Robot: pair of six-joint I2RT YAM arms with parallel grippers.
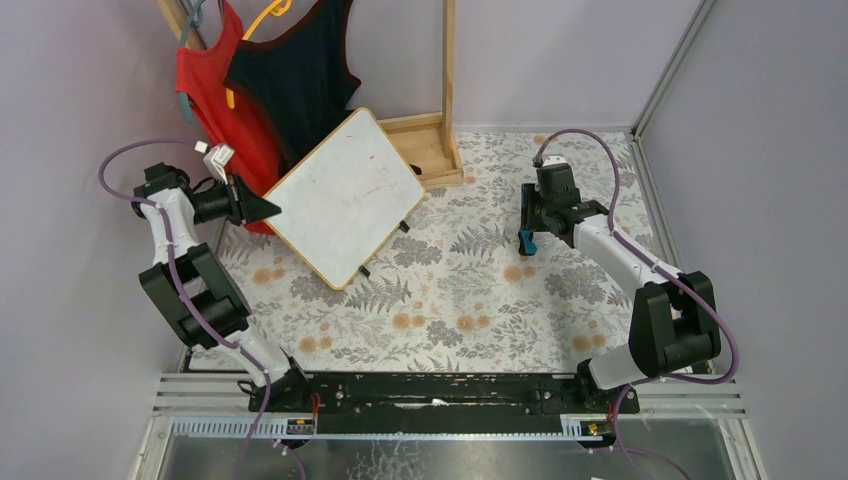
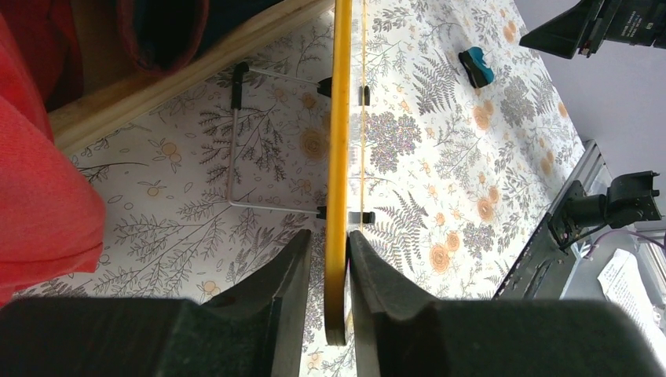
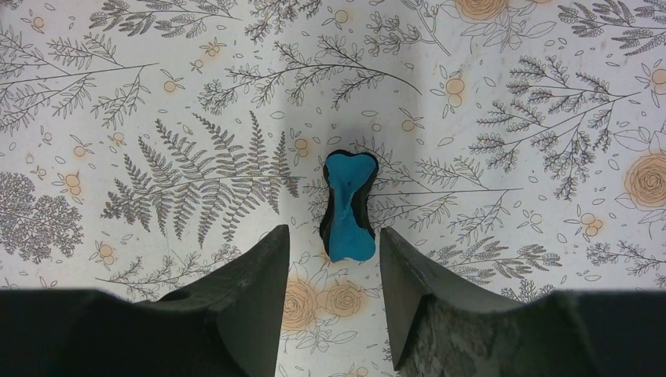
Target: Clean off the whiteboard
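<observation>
The whiteboard (image 1: 345, 195), white with a wooden frame, stands tilted on a wire stand left of centre; only faint marks show on it. My left gripper (image 1: 265, 207) straddles its left corner. In the left wrist view the board's yellow edge (image 2: 338, 157) runs between the fingers. The right finger touches it, and a thin gap shows at the left finger (image 2: 275, 290). The blue eraser (image 1: 527, 243) lies on the floral cloth. My right gripper (image 1: 528, 232) hovers over it, open and empty, with the eraser (image 3: 349, 208) just beyond its fingertips.
A wooden rack base (image 1: 432, 148) with its upright post stands behind the board. Red and black tops (image 1: 265, 80) hang at the back left, close to the left arm. The stand's wire legs (image 2: 236, 149) rest on the cloth behind the board. Grey walls enclose the table.
</observation>
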